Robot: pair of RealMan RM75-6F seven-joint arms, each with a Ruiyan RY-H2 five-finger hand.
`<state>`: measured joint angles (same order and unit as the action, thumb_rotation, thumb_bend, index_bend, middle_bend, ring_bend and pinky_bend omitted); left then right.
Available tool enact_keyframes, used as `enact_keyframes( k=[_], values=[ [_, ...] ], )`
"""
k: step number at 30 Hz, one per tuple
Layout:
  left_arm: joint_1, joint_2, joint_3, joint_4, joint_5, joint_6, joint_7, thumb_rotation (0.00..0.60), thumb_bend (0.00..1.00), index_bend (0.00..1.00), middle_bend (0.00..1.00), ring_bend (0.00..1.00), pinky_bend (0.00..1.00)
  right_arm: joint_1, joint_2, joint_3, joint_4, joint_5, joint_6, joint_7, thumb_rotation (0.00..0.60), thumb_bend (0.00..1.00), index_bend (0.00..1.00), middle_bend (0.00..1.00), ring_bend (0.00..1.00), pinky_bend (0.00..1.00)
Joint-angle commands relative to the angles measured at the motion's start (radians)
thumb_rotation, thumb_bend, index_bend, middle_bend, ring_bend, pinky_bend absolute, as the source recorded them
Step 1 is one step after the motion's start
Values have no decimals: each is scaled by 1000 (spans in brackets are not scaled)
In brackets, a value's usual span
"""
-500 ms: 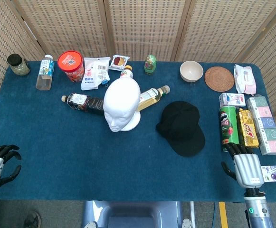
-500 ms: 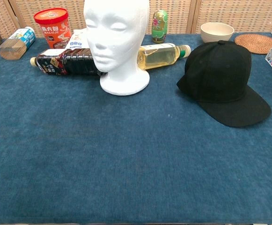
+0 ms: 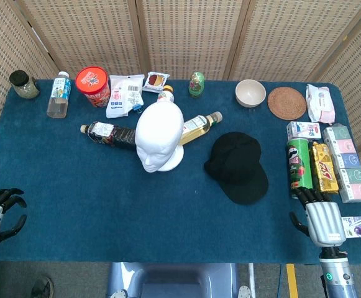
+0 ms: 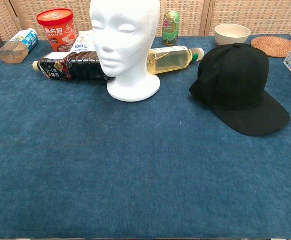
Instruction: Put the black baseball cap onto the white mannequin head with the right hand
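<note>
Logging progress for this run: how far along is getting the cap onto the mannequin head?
Nothing looks done yet. The black baseball cap lies flat on the table, apart from the bare white mannequin head. Nothing is in hand: the right hand sits at the table's near edge, holding nothing. Reaching, gripping, lifting and placing the cap all remain.

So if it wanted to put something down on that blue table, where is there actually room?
The whole near half of the table, in front of the mannequin head and black cap, is bare between the two hands. The back edge is crowded, from the red tub to the bowl, and so is the right side, with the green can and boxes.
</note>
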<state>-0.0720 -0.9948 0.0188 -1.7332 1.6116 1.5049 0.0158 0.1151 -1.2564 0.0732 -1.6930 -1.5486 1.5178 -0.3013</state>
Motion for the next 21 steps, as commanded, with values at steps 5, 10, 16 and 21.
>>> enact_keyframes(
  k=[5, 10, 16, 21],
  values=[
    [2, 10, -5, -6, -2, 10, 2, 600, 348, 455, 314, 259, 335, 4, -3, 0, 0, -7, -4, 16, 600, 308, 332, 356, 349, 362],
    [2, 23, -8, -14, -2, 15, -3, 600, 348, 455, 314, 259, 334, 14, -8, 0, 1, -14, -17, 35, 600, 307, 332, 357, 353, 372],
    [0, 39, -16, -27, -3, 21, 1, 600, 348, 455, 313, 259, 334, 36, -28, -1, 12, -35, -39, 53, 600, 307, 338, 390, 393, 404],
    [-3, 51, -23, -36, -5, 25, 4, 600, 349, 455, 314, 259, 334, 67, -59, 3, 38, -52, -69, 72, 600, 307, 398, 476, 484, 472]
  ],
)
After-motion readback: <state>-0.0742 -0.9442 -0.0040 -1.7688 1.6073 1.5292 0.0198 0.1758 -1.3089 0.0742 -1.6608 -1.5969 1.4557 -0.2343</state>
